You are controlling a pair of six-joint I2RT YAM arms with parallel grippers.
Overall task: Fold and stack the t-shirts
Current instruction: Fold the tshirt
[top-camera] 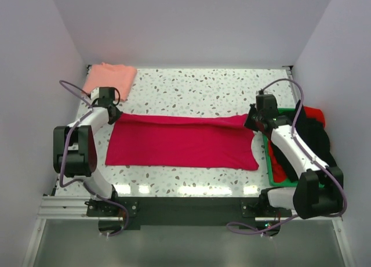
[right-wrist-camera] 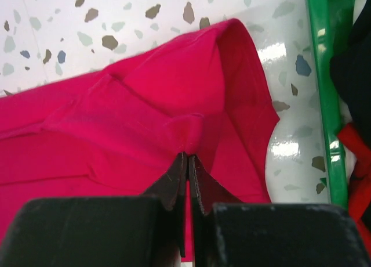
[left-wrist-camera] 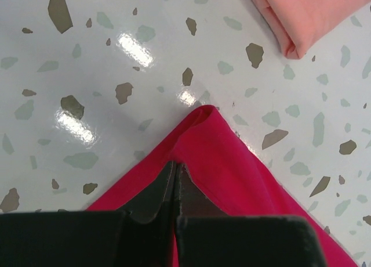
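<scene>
Up close, left gripper (left-wrist-camera: 175, 167) and right gripper (right-wrist-camera: 187, 158) pinch the crimson t-shirt (top-camera: 179, 142) tight; only overhead shows its full spread.

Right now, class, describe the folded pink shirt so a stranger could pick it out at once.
Find the speckled table, then its far left corner. The salmon-pink t-shirt lies there, folded small; the crimson t-shirt is spread wide mid-table.

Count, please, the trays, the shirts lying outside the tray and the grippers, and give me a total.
Trays: 1, the green tray
Shirts outside it: 2, the crimson shirt and the pink shirt
Grippers: 2, the left gripper and the right gripper, both shut on the crimson shirt
Total: 5
</scene>
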